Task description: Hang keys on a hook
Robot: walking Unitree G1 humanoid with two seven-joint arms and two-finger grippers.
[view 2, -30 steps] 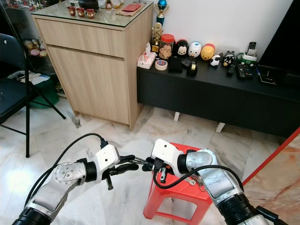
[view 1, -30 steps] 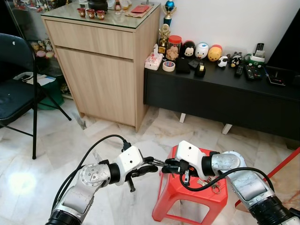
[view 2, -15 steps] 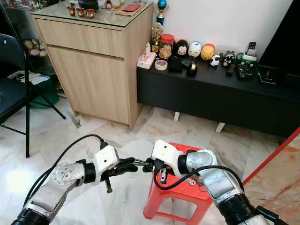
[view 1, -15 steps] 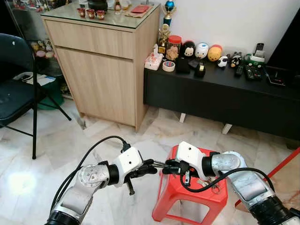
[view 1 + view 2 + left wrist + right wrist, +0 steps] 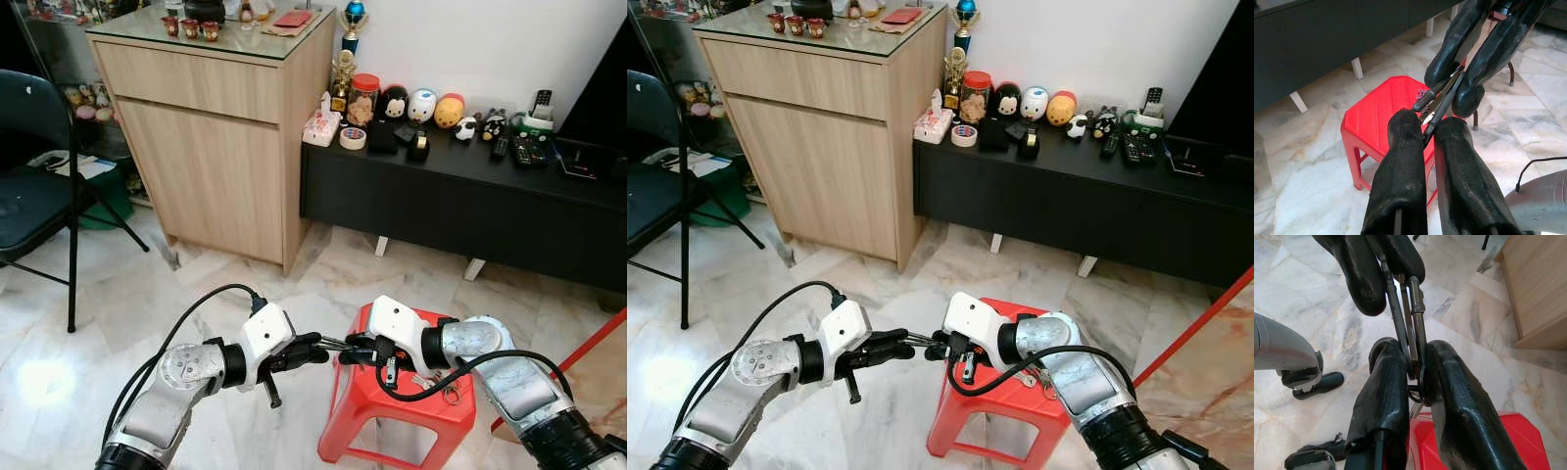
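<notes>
A bunch of keys on a dark metal clip (image 5: 331, 345) is held in the air between my two grippers, over the left edge of a red plastic stool (image 5: 416, 411). My left gripper (image 5: 315, 351) is shut on one end of the clip. Facing it, my right gripper (image 5: 346, 352) is shut on the other end. A small silver piece (image 5: 390, 372) dangles under the right fingers. In the left wrist view the clip's metal bars (image 5: 1442, 100) run from my left gripper (image 5: 1422, 122) into the right one's fingers (image 5: 1471, 88). The right wrist view shows the clip (image 5: 1411, 313) pinched by my right gripper (image 5: 1413, 360).
A light wooden cabinet (image 5: 216, 147) stands at the back left. Beside it is a low black bench (image 5: 460, 201) carrying figurines and remotes. A black folding chair (image 5: 29, 196) is at the far left. Marble floor (image 5: 127, 294) lies open in front of the cabinet.
My left wrist has drawn back slightly to the left. Both grippers keep their hold on the keys, and the right arm has barely moved.
</notes>
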